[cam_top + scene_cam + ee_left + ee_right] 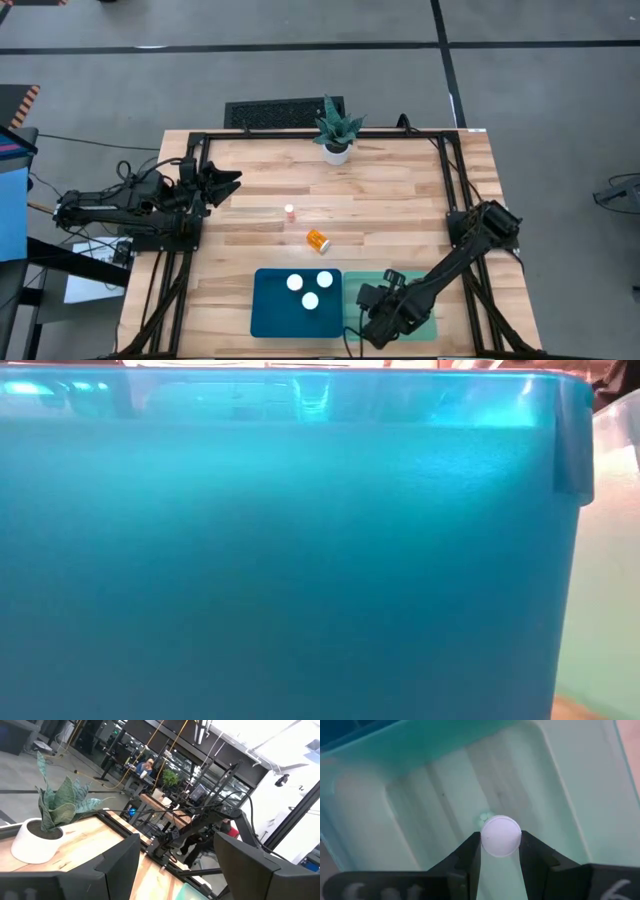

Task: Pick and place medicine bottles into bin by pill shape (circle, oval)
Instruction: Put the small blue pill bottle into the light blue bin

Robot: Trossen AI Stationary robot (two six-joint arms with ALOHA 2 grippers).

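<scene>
From table height we see almost nothing but the wall of the dark blue tray (pixel 280 560), with a sliver of the pale mint tray (pixel 610 560) beside it; both arms are hidden there. From above, the right gripper (pixel 378 312) covers much of the mint tray (pixel 425 325), so we cannot make out the tray's floor in that view. The right wrist camera fills the gap: the right gripper (pixel 501 851) is clamped on a medicine bottle (pixel 500 836), of which only the round white cap shows between the fingers, with the mint tray's floor (pixel 445 795) directly below it. The bottle's amber body is out of sight.

Just beside this gripper, the dark blue tray (pixel 270 310) holds three white-capped bottles (pixel 310 289). Farther out on the wooden table (pixel 400 190), one bottle lies on its side (pixel 317 239) and a narrow one stands upright (pixel 289 211); both are well apart from either gripper.

The left gripper (pixel 228 184) waits at its table edge, fingers (pixel 120 865) spread and empty, with the potted plant (pixel 335 130) ahead of it. Behind the plant lies a black grille (pixel 283 112).
</scene>
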